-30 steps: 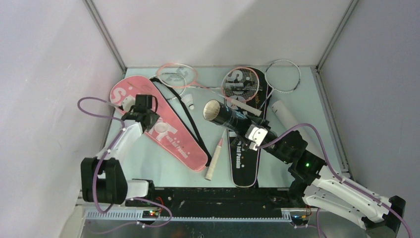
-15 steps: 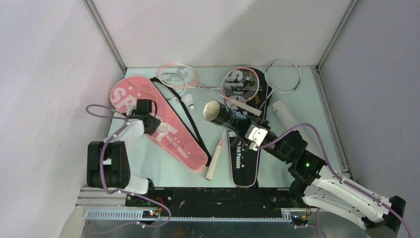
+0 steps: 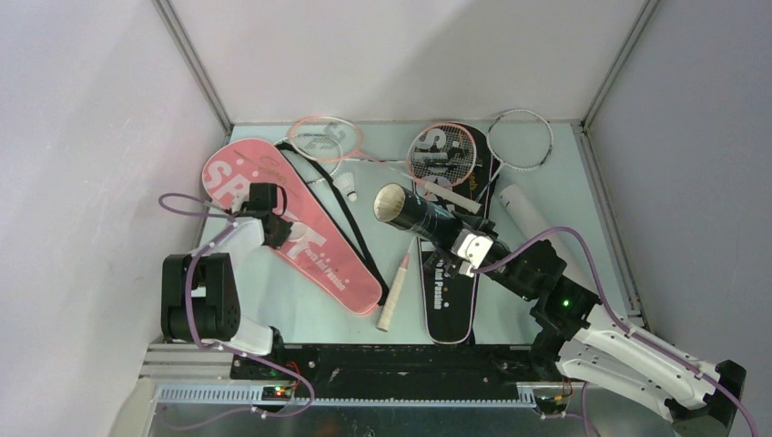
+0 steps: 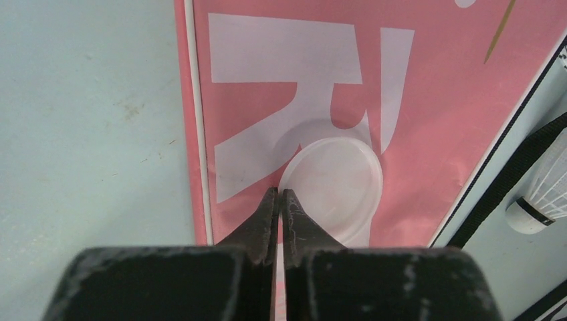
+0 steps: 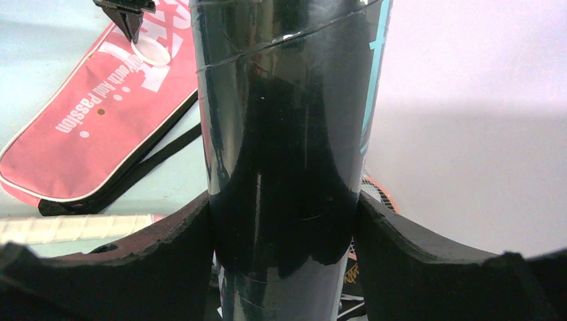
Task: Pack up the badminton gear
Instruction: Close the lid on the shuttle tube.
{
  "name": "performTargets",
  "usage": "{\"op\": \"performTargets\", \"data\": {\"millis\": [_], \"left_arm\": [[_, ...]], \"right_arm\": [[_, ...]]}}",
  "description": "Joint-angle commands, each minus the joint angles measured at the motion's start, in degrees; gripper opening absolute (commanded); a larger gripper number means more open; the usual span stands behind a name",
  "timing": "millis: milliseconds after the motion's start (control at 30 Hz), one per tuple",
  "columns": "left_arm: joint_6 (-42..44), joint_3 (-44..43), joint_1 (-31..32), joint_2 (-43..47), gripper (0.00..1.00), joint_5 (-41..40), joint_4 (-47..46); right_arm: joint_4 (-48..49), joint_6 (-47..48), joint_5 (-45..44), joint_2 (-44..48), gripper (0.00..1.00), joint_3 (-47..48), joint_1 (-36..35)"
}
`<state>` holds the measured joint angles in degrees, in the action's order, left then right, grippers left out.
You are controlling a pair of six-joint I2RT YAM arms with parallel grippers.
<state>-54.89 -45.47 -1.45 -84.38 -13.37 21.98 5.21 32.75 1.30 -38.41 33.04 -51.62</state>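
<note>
top camera overlooks the whole table (image 3: 291, 314); left wrist points straight down, close; right wrist looks across; all share the pink cover (image 4: 434, 100).

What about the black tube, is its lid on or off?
Off: the black tube shows an open mouth, and a round white lid lies on the pink cover.

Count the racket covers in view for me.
2. The pink cover lies left of centre; the black cover lies right of it, its upper part under a racket head. No others visible.
</note>
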Motion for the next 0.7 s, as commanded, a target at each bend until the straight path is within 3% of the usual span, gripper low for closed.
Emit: {"op": "performTargets", "data": {"millis": [0, 367, 667], "left_arm": [[1.6, -1.1, -1.0, 0.7, 0.0, 1.4, -0.2], [3.9, -3.6, -1.6, 12.5, 0.0, 10.1, 1.7], [4.6, -6.6, -1.6, 23.9, 0.0, 30.6, -7.3]], "right_arm": [[3.7, 0.2, -0.3, 1.4, 0.3, 0.8, -0.1], [2.1, 0.6, -1.3, 1.6, 0.3, 0.8, -1.9], [1.2, 1.2, -3.6, 0.8, 0.3, 0.8, -2.8]]}}
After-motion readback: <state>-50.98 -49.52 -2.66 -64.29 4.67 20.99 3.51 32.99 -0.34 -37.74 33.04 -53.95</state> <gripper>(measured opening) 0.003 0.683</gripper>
